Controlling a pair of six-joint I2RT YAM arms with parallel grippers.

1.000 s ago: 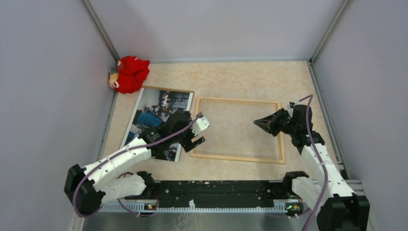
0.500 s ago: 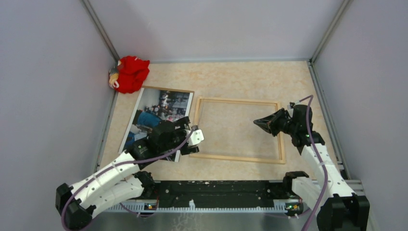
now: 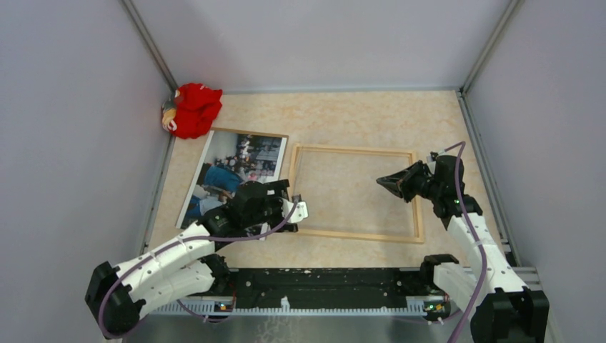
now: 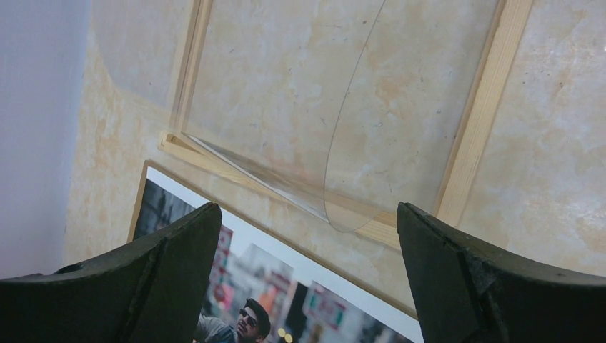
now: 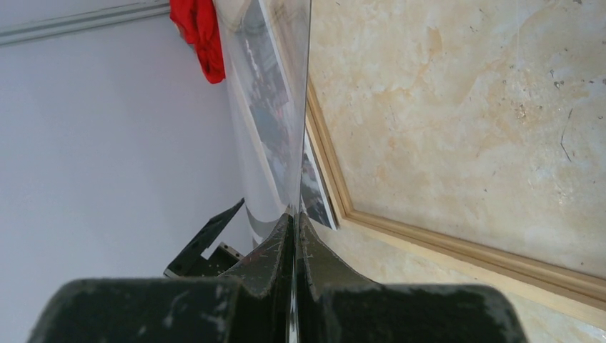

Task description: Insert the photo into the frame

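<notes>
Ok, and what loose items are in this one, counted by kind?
Photo: 1
Wooden frame: 1
Clear pane, pinched in the right gripper: 1
Brown board under the photo: 1
Red cloth bundle: 1
Total: 5

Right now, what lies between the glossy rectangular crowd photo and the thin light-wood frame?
Only a narrow strip of bare marbled tabletop separates the photo from the frame; the left wrist view shows it.
</notes>
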